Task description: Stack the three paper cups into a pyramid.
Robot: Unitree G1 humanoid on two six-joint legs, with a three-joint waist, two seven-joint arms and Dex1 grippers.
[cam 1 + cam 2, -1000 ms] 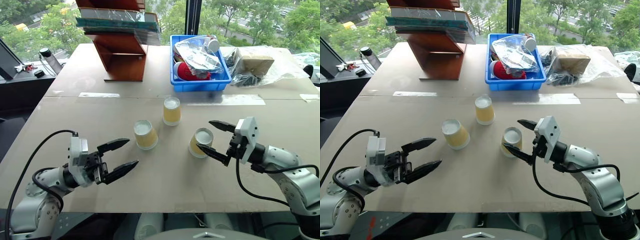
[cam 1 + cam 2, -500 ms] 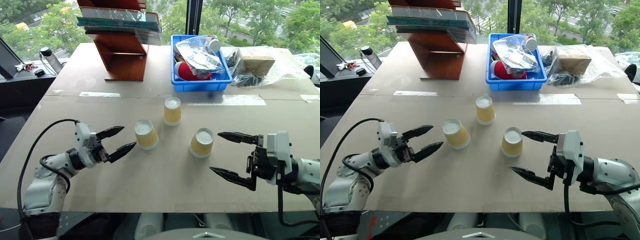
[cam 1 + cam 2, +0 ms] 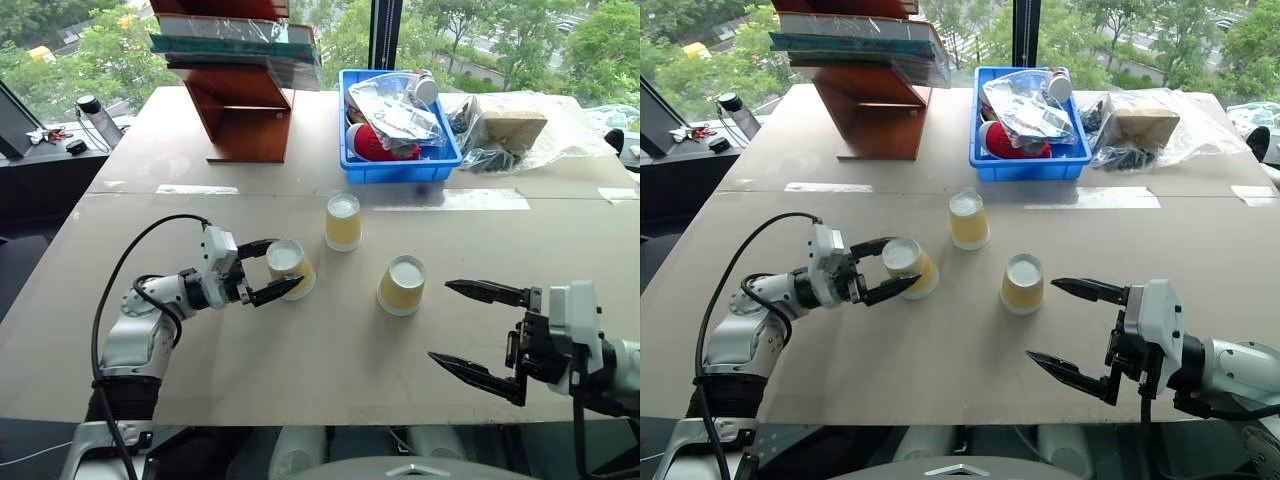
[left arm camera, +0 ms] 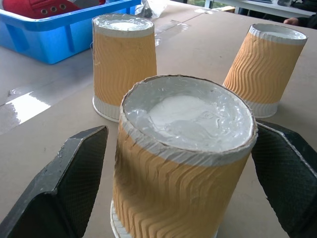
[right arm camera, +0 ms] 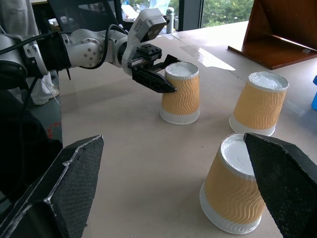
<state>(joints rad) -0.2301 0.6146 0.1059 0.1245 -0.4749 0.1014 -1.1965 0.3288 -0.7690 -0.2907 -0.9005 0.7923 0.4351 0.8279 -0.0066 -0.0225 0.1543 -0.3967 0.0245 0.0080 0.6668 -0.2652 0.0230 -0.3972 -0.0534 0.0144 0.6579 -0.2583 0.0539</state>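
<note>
My left pincer (image 3: 272,268) sits left of centre in the head view, fingers set on either side of the left paper cup (image 3: 291,268). In the left wrist view a gap shows between each finger pad (image 4: 74,183) and the ribbed wall, so the fingers bracket the cup and do not clamp it. This cup stands upside down on the desk (image 3: 200,330), white base up.

My right pincer (image 3: 478,327) is at the lower right of the frame, fingers spread wide and holding nothing. It is a short gap from the nearest cup.

Cup positions, head view:
- Left paper cup: just left of centre, between my left fingers.
- Rear paper cup (image 3: 343,221): centre of the frame, above and to the right of the left cup, upside down, apart from the others.
- Right paper cup (image 3: 402,285): right of centre, upside down, standing free between the two pincers.

All three cups rest directly on the desk; none is stacked.

A blue bin (image 3: 352,152) with bagged items occupies the upper centre. A wooden rack (image 3: 245,110) stands at the upper left.
</note>
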